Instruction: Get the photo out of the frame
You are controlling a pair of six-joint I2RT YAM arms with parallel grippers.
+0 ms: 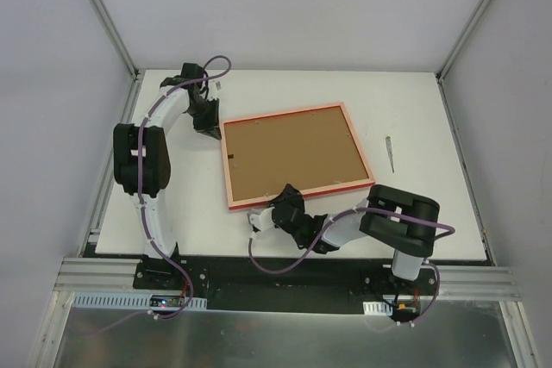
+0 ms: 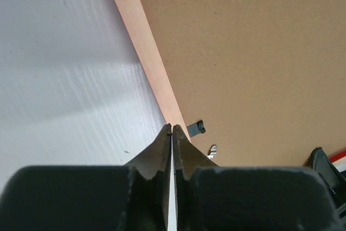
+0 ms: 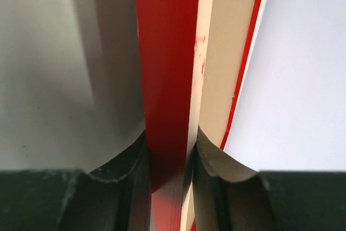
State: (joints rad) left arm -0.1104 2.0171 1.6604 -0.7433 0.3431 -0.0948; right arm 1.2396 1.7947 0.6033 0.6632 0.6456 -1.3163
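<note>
On the white table (image 1: 414, 109), the frame (image 1: 285, 114) lies face down, brown backing board (image 1: 293, 154) up.
The right gripper (image 3: 170, 150) clamps its near rail across red edge and pale back. The left gripper (image 2: 172, 128), jaws pressed together on nothing, points at the left rail beside a black clip (image 2: 197, 128). A slim pale object (image 1: 392, 152) lies apart on the right.

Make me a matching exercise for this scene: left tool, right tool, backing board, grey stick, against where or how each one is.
1 left tool
2 right tool
3 backing board
4 grey stick

A brown, set in the frame
B lying on the table, apart from the frame
C shut, empty
D clamped on the frame's near edge

Pairs: 1-C, 2-D, 3-A, 4-B
</note>
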